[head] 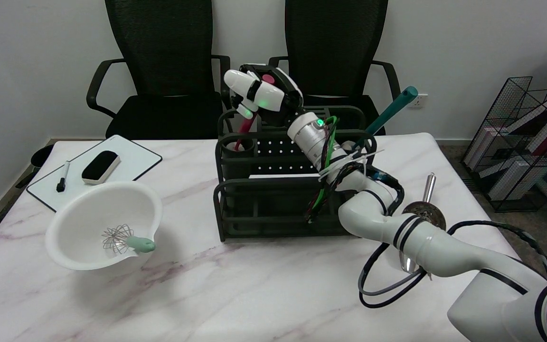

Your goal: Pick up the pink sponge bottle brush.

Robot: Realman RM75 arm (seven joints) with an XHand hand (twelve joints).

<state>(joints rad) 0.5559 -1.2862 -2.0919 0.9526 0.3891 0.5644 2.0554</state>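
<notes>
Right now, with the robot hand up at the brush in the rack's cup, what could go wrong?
1. The robot hand seems to touch only the pink brush handle; whether it truly grips is unclear, so it may slip.
2. The brush stands in a narrow cup; a tilted pull could drag the dark rack.

plain office corner behind a marble-patterned table

two black mesh office chairs (159, 61) (335, 52) stood against a white wall (468, 42) with a wall socket (418, 100); a black wire rack (520, 142) of books sat on the grey floor (530, 223).
</notes>
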